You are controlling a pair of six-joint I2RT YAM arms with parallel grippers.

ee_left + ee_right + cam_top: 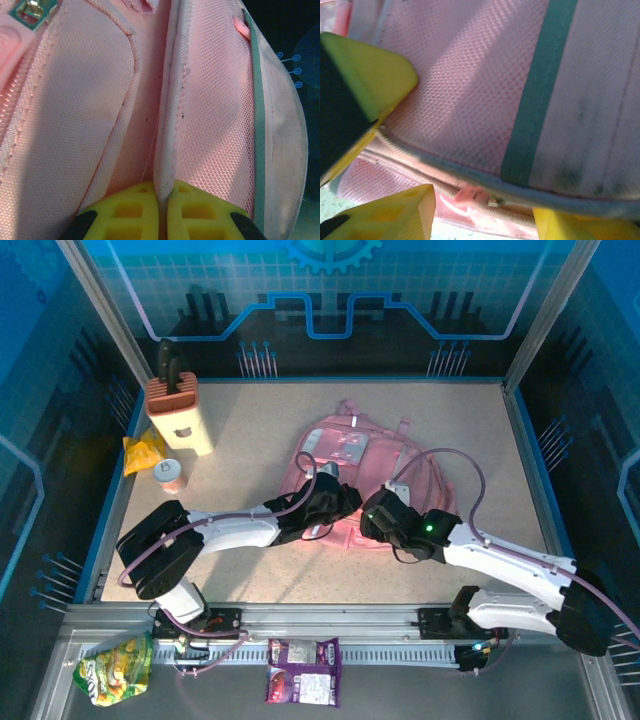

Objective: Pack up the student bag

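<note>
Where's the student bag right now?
In the top view, the student bag lies mid-table, with the left gripper and right gripper at its near edge.

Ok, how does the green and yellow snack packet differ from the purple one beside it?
The green and yellow crinkled packet is puffy and creased; the purple rectangular packet lies flat. The green one sits front left, just left of the left arm's base; the purple one sits midway between the two bases. Both lie on the grey metal ledge in front of the arms.
</note>
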